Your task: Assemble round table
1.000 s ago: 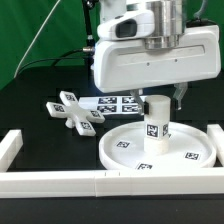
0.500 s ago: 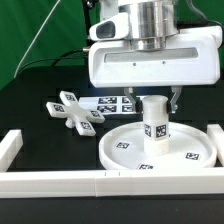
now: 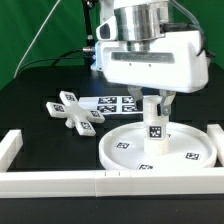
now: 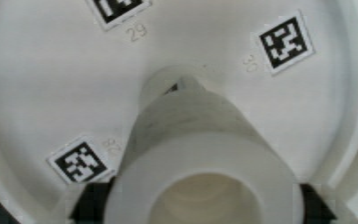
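Note:
The white round disc (image 3: 192,154) lies flat on the black table at the exterior view's right. The short cylindrical leg (image 3: 155,130) stands upright in its central hub, a tag facing front. My gripper (image 3: 157,102) reaches down over the leg's top, shut on it with a finger on each side. In the wrist view the leg (image 4: 202,140) rises from the disc (image 4: 78,90) between my black pads (image 4: 89,198); my gripper (image 4: 202,205) holds its upper end. The cross-shaped base (image 3: 75,112) lies apart at the exterior view's left.
The marker board (image 3: 118,103) lies flat behind the disc. The long white rail frame (image 3: 60,181) runs along the front, with posts at the exterior view's left (image 3: 9,146) and right (image 3: 216,135). A green curtain hangs behind.
My hand has turned about the vertical axis over the leg while staying above the hub. The disc and the cross-shaped base have not moved.

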Action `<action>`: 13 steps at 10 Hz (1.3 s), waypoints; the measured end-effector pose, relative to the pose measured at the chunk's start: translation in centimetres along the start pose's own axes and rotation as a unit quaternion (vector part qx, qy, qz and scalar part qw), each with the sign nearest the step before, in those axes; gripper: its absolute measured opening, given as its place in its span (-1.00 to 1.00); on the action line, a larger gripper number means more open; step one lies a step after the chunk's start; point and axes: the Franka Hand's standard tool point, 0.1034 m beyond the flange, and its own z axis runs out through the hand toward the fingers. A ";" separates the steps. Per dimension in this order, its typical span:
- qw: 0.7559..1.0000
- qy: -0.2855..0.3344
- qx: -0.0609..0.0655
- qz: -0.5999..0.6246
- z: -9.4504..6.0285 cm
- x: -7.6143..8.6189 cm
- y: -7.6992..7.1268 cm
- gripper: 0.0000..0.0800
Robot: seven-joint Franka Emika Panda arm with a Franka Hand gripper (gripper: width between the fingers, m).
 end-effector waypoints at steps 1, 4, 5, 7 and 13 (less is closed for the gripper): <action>0.997 -0.010 0.007 0.072 0.0 0.0 0.2 0.01; 0.991 -0.018 0.009 0.135 0.0 -0.2 0.2 0.01; 0.994 -0.018 0.009 0.111 0.1 -0.2 0.2 0.45; 0.998 -0.029 -0.004 -0.048 -0.2 -0.6 -0.4 0.59; 0.925 -0.039 -0.007 -0.378 0.2 -0.9 -0.8 0.62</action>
